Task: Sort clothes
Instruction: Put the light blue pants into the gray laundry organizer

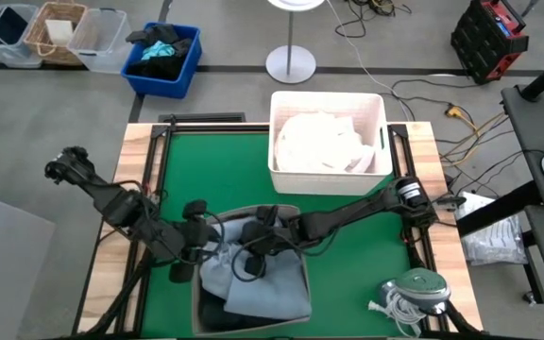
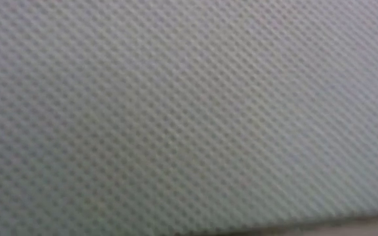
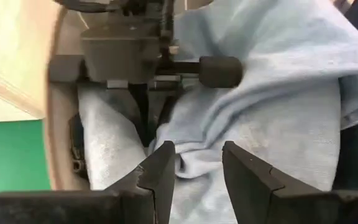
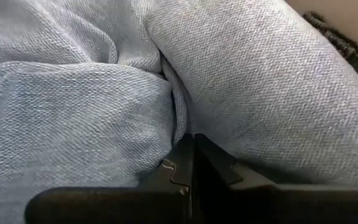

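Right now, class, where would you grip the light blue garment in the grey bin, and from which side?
Grip the raised fold of the light blue garment from above: it bunches between the left gripper fingers, and the right gripper pinches another fold.

**Hidden and cut off**

A dotted grey surface is filling the whole low view, hiding the counter. The light blue shirt (image 1: 253, 283) is covering the grey bin's (image 1: 195, 295) contents, and the frame edge is cropping that bin in the left wrist view.

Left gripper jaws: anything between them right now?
Yes. In the left wrist view a fold of the light blue shirt bunches between the open jaws of the left gripper; they are not closed on it.
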